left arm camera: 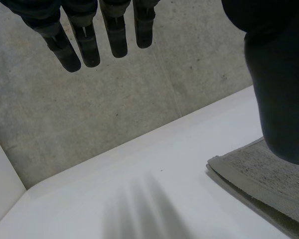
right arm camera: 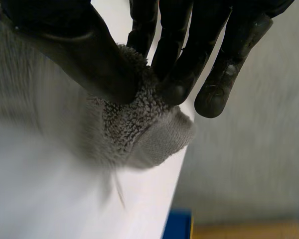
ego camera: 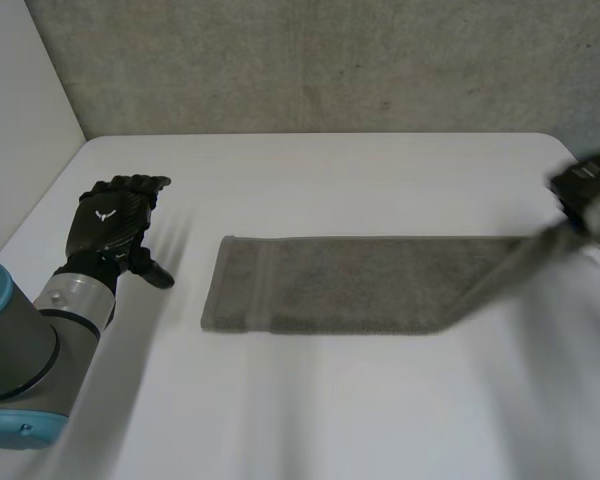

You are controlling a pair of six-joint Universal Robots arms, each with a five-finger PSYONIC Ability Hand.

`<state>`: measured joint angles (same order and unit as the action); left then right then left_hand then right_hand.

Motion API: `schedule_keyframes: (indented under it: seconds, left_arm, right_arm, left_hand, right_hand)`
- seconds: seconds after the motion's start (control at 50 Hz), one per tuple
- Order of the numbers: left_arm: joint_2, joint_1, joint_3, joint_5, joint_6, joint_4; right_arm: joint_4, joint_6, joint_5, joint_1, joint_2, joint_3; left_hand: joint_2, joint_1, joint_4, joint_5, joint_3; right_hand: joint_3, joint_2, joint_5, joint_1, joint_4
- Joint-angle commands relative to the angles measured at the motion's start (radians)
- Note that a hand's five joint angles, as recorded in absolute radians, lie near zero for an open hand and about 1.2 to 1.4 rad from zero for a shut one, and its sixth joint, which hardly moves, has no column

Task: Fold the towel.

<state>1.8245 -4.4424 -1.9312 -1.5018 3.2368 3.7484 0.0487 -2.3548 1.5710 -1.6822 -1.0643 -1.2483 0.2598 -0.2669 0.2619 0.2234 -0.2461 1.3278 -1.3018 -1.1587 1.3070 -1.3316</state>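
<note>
While the right hand [right arm camera: 175, 47] pinches the towel [ego camera: 350, 285], the left hand [ego camera: 110, 225] hangs straight-fingered beside it; wall [ego camera: 330, 60] behind.

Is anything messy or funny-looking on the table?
Only the right end of the towel: the right hand pinches it and holds it up off the table, so it slants. The rest lies flat and straight; nothing is spilled.

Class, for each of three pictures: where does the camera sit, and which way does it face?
Head view: at the robot's head, looking down at the table; left hand and right hand show.
Left wrist view: along the open left hand toward the wall.
Right wrist view: along the right hand pinching the towel.
All share the towel.
</note>
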Motion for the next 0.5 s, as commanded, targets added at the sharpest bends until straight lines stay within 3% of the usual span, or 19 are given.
schedule_keyframes:
  seconds: [0.02,0.08,0.12,0.18,0.2,0.22,0.24,0.26,0.28,0.3,0.32,0.34,0.46,0.5]
  left_arm:
    - [0.004,0.0,0.001,0.0,0.001,0.001]
    - [0.013,-0.002,0.001,0.0,0.001,0.001]
    - [0.015,-0.003,0.001,0.0,0.001,0.001]
    - [0.015,-0.003,0.001,0.0,0.001,0.001]
    - [0.015,-0.003,0.001,0.0,0.001,0.001]
    - [0.015,-0.003,0.001,0.0,0.001,0.001]
    - [0.016,-0.003,0.001,0.0,0.001,0.001]
    - [0.016,-0.005,0.001,0.0,0.003,0.002]
    - [0.016,-0.005,0.001,0.0,0.003,0.002]
    - [0.016,-0.005,0.001,0.0,0.003,0.002]
    - [0.016,-0.005,0.001,0.0,0.003,0.002]
    - [0.018,-0.003,0.001,0.0,0.003,0.002]
    - [0.033,-0.005,0.001,0.0,0.003,0.011]
    - [0.038,-0.003,0.0,0.0,0.005,0.016]
  right_arm:
    - [-0.016,-0.208,0.009,-0.481,0.038,0.191]
    - [-0.018,-0.21,0.01,-0.56,0.099,0.231]
    - [-0.007,-0.21,0.014,-0.693,0.231,0.315]
    - [0.014,-0.207,0.015,-0.769,0.338,0.366]
    - [0.034,-0.205,0.015,-0.783,0.372,0.381]
    - [0.034,-0.205,0.015,-0.783,0.373,0.382]
    - [0.063,-0.199,0.015,-0.792,0.409,0.403]
    - [0.063,-0.199,0.015,-0.792,0.409,0.403]
    - [0.088,-0.201,0.017,-0.791,0.428,0.423]
    - [0.088,-0.201,0.017,-0.791,0.428,0.423]
    - [0.105,-0.208,0.021,-0.781,0.435,0.438]
    - [0.112,-0.222,0.018,-0.781,0.431,0.435]
    - [0.122,-0.282,0.021,-0.757,0.349,0.394]
    - [0.126,-0.326,0.015,-0.682,0.266,0.298]
  left_hand:
    - [-0.067,0.074,-0.069,-0.205,0.053]
    - [-0.064,0.071,-0.066,-0.202,0.05]
    - [-0.067,0.074,-0.069,-0.205,0.053]
    - [-0.067,0.074,-0.069,-0.205,0.053]
    - [-0.067,0.074,-0.069,-0.205,0.053]
    - [-0.067,0.074,-0.069,-0.205,0.053]
    - [-0.067,0.074,-0.069,-0.205,0.053]
    - [-0.067,0.074,-0.069,-0.205,0.053]
    - [-0.067,0.074,-0.069,-0.205,0.053]
    - [-0.067,0.074,-0.069,-0.205,0.053]
    - [-0.067,0.074,-0.069,-0.205,0.053]
    - [-0.067,0.074,-0.069,-0.205,0.053]
    - [-0.067,0.074,-0.069,-0.205,0.053]
    - [-0.064,0.071,-0.066,-0.202,0.05]
  right_hand:
    - [0.068,-0.094,-0.063,0.089,-0.065]
    - [0.068,-0.094,-0.063,0.089,-0.065]
    - [0.068,-0.094,-0.063,0.089,-0.065]
    - [0.023,-0.049,-0.018,0.044,-0.019]
    - [-0.225,0.198,0.23,-0.204,0.228]
    - [-0.227,0.201,0.232,-0.206,0.231]
    - [-0.506,0.48,0.511,-0.485,0.51]
    - [-0.509,0.483,0.514,-0.488,0.513]
    - [-0.747,0.721,0.753,-0.726,0.751]
    - [-0.75,0.724,0.755,-0.729,0.753]
    - [-0.953,0.927,0.958,-0.932,0.957]
    - [-1.007,0.981,1.013,-0.987,1.011]
    - [-1.031,1.005,1.037,-1.011,1.035]
    - [-1.011,0.985,1.016,-0.99,1.015]
